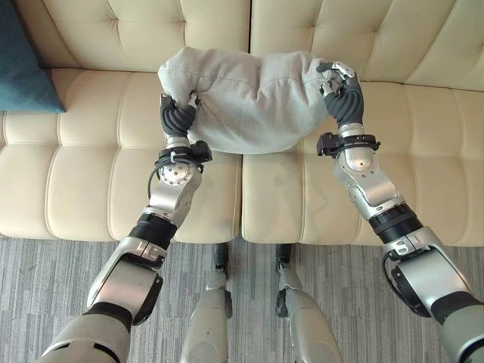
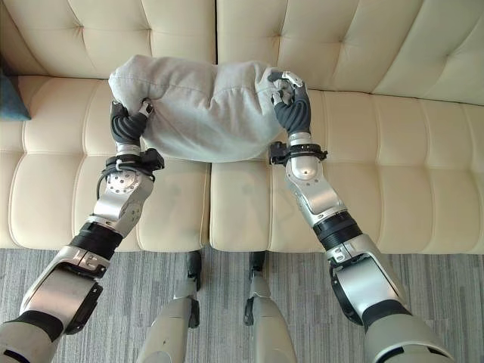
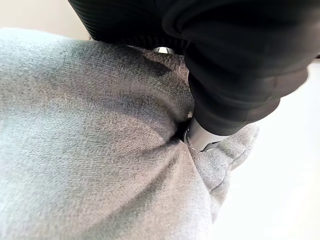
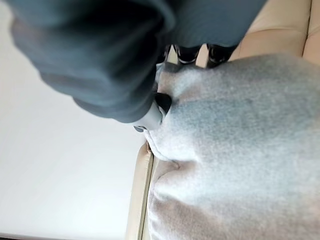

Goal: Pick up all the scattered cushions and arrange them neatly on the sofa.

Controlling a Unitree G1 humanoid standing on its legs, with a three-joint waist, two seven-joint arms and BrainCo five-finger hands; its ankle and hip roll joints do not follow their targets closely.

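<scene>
With the left hand [image 1: 178, 117] and right hand [image 1: 342, 91] clamped on opposite ends of the grey cushion [image 1: 253, 98], held over the sofa [image 1: 91, 162] seat's middle seam, lower both evenly against the backrest

Silver-grey jointed arms with black bands; each hand's back and wrist under a dark ribbed cover

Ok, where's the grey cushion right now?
The grey cushion is held between the left hand and right hand, over the middle of the cream sofa.
</scene>
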